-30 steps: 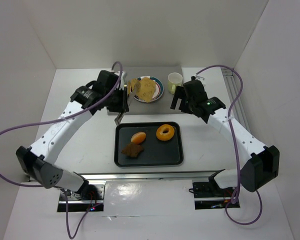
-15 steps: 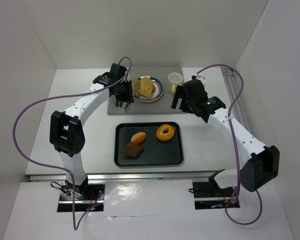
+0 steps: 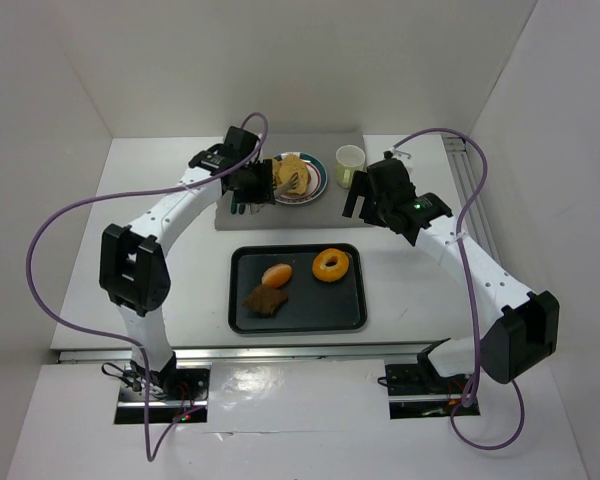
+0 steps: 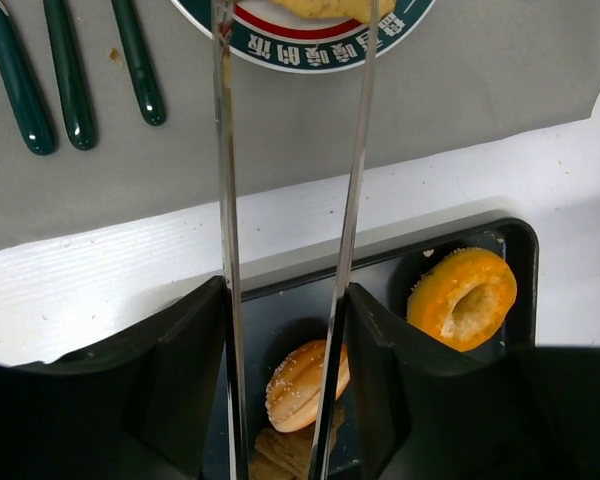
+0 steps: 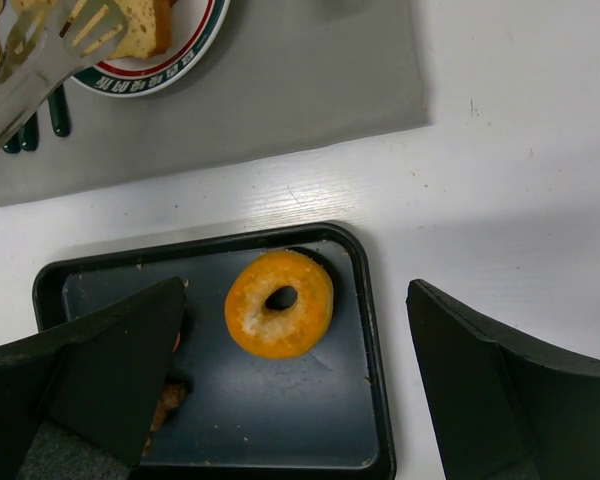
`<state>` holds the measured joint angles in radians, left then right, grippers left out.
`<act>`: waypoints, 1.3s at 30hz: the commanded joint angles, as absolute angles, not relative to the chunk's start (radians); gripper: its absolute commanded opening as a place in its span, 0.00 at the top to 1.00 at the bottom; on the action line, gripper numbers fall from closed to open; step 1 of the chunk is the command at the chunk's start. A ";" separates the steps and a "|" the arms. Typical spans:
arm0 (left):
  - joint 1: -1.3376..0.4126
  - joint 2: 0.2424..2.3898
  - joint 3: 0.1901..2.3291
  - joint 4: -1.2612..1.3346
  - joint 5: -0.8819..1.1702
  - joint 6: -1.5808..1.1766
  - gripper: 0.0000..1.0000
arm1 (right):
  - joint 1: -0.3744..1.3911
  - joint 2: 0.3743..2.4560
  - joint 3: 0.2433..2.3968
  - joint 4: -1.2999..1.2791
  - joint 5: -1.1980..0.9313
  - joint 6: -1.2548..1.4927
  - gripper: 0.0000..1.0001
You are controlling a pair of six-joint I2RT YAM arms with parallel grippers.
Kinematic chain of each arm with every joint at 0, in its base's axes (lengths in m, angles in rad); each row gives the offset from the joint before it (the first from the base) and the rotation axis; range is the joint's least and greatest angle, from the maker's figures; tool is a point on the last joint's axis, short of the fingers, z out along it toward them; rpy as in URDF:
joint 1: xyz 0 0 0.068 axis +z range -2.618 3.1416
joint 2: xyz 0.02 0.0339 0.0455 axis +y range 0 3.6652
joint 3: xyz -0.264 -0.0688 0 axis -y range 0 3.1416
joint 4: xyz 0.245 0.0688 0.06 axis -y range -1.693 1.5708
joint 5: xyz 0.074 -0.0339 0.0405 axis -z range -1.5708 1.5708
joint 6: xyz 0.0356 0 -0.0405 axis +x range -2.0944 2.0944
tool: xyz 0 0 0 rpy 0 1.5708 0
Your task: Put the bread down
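Toasted bread slices [image 3: 294,175] lie piled on a round plate [image 3: 317,186] at the back, on a grey mat. My left gripper [image 3: 248,183] holds metal tongs [image 3: 278,180] whose tips reach the bread. In the left wrist view the tongs' two arms [image 4: 223,200] run up from my gripper [image 4: 285,300] and straddle the bread [image 4: 325,8] on the plate [image 4: 310,45]. In the right wrist view the tongs' forked ends [image 5: 75,25] touch a slice [image 5: 145,25]. My right gripper [image 3: 355,200] is open and empty near the cup; it also shows in the right wrist view [image 5: 298,330].
A black tray [image 3: 350,310] in front holds a ring doughnut [image 3: 330,265], a small seeded bun [image 3: 276,274] and a dark brown chunk [image 3: 265,299]. A pale cup [image 3: 350,160] stands right of the plate. Green-handled cutlery [image 4: 70,70] lies on the mat [image 4: 480,80], left of the plate.
My left arm has swung in toward the plate, and the tongs' tips have moved right onto the bread. My right arm has not moved.
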<state>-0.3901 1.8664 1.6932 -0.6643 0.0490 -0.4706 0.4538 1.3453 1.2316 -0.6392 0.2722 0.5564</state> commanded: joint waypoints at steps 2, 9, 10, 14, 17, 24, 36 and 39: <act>-0.396 1.718 1.759 -0.672 -0.001 -0.459 0.43 | 0.449 1.335 1.266 -0.644 0.273 0.555 0.01; -0.332 1.600 1.721 -0.704 -0.178 -0.423 0.51 | 0.449 1.315 1.247 -0.644 0.282 0.565 0.01; -0.319 1.586 1.709 -0.704 -0.236 -0.411 0.52 | 0.449 1.315 1.247 -0.644 0.269 0.565 0.01; -0.259 1.575 1.605 -0.683 -0.394 -0.402 0.55 | 0.449 1.315 1.238 -0.624 0.256 0.565 0.01; -0.187 1.586 1.536 -0.631 -0.369 -0.428 0.55 | 0.449 1.315 1.238 -0.615 0.247 0.565 0.01; -0.054 1.758 1.513 -0.592 -0.253 -0.523 0.51 | 0.449 1.315 1.229 -0.627 0.250 0.555 0.01; 0.043 1.847 1.520 -0.707 -0.160 -0.522 0.14 | 0.440 1.325 1.218 -0.627 0.252 0.555 0.01; 0.043 1.752 1.511 -0.707 -0.132 -0.497 0.07 | 0.440 1.336 1.229 -0.627 0.252 0.555 0.01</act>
